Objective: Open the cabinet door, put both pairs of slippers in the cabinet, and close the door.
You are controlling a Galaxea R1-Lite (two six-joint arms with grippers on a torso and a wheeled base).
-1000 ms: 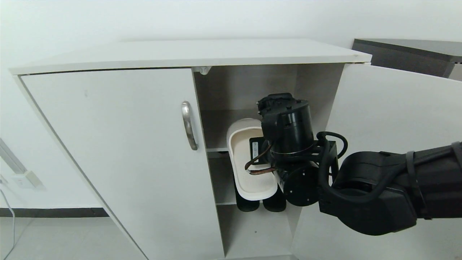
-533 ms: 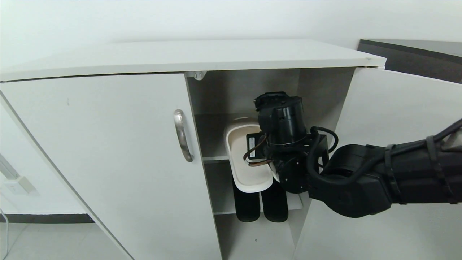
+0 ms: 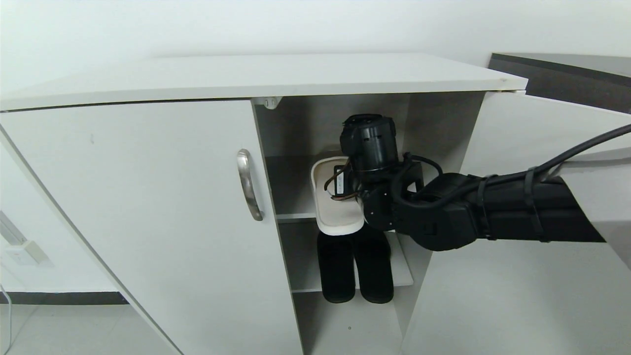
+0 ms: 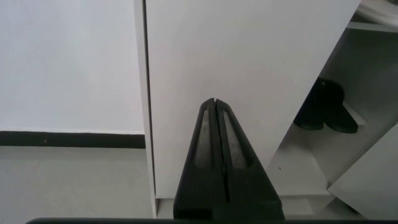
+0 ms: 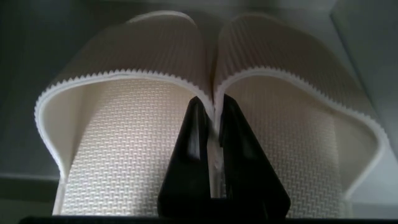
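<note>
Pushing the white slippers (image 3: 335,209) deeper onto the upper shelf (image 3: 291,192) of the cabinet (image 3: 256,74) than half a second earlier, heels now only just overhanging its front edge. Pinching both by their touching inner sides with the right gripper (image 5: 211,112), jaws closed on them. Leaving the black slippers (image 3: 355,268) side by side on the lower shelf (image 3: 303,266). Holding the left gripper (image 4: 214,109), jaws pressed together, facing the shut left door (image 3: 148,207). Leaving the right door (image 3: 522,148) swung open.
</note>
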